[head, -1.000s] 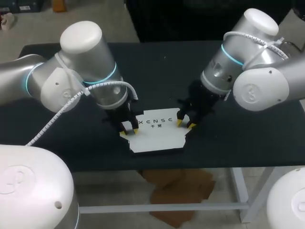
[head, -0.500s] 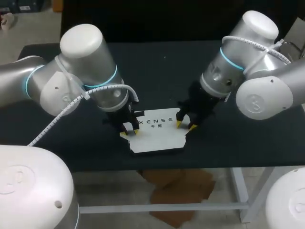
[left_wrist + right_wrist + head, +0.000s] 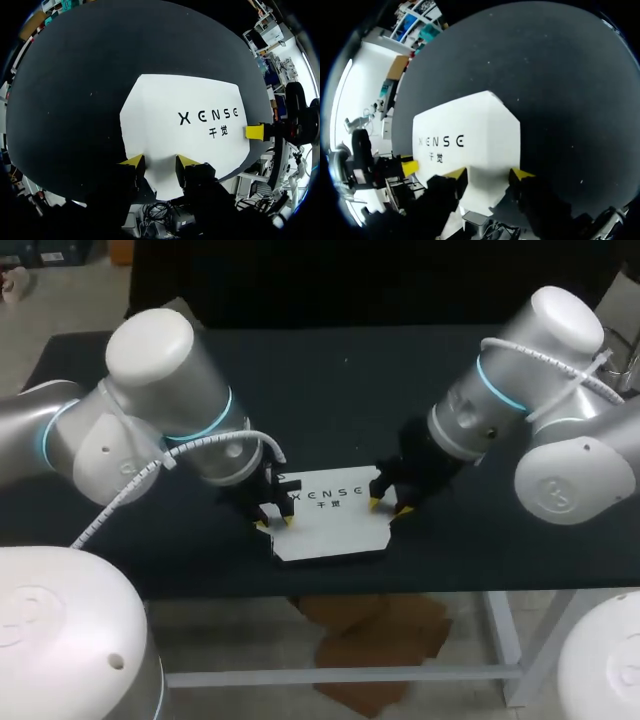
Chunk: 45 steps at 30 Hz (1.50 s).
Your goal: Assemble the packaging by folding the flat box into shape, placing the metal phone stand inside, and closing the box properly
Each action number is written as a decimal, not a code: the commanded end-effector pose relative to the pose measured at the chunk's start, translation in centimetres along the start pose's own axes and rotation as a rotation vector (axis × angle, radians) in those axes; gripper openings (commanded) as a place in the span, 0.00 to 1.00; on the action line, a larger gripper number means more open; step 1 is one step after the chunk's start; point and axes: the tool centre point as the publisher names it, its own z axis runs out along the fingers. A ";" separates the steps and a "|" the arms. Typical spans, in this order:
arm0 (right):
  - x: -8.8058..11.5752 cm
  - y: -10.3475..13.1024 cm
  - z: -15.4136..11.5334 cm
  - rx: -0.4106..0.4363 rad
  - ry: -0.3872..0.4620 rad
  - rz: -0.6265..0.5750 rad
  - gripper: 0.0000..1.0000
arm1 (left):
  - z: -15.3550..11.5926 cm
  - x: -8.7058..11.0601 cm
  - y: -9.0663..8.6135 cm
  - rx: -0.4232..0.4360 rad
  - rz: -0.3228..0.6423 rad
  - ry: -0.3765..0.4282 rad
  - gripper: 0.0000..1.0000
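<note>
The box (image 3: pixel 330 530) lies flat and white on the black table (image 3: pixel 350 390), near the front edge and about midway between the arms. Its printed face is up, with black print across the far half. Its front edge runs at a slight slant to the table's edge.

The left gripper (image 3: pixel 274 522) stands at the box's left edge, pointing down. Its fingers are spread. In the head view one yellow tip is over the table just beside the box and the other is over the white card, so the edge runs between them. The left wrist view shows the same: a narrow corner of the box fills the gap between the two tips. I cannot tell whether the tips touch the card.

The right gripper (image 3: pixel 388 508) stands at the box's right edge, also pointing down with its fingers spread. In the right wrist view the near end of the box sits between its tips, and whether they touch it cannot be told either.

Each wrist view catches one yellow fingertip of the other gripper at the far end of the box.

The left arm (image 3: pixel 150 410) is bulky and leans in over the table. Its wrist hides the box's far left corner in the head view. A white coiled cable (image 3: pixel 130 490) loops along this arm. The right arm (image 3: pixel 520 390) comes in from the far right, and its black gripper body covers the box's far right corner. Bare table surrounds the box on all sides.
</note>
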 end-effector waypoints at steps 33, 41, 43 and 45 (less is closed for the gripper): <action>0.0 0.9 1.2 0.013 0.185 0.004 0.49 | 1.2 -0.3 0.2 -0.028 0.029 0.137 0.44; 0.2 0.9 1.1 0.012 0.209 0.008 0.49 | 1.3 -0.2 0.1 -0.052 0.039 0.216 0.46; 0.3 1.0 1.2 0.012 0.215 0.009 0.49 | 1.3 -0.2 0.0 -0.058 0.038 0.230 0.47; 0.4 1.0 1.2 0.013 0.221 0.010 0.49 | 1.3 -0.1 -0.1 -0.064 0.037 0.250 0.46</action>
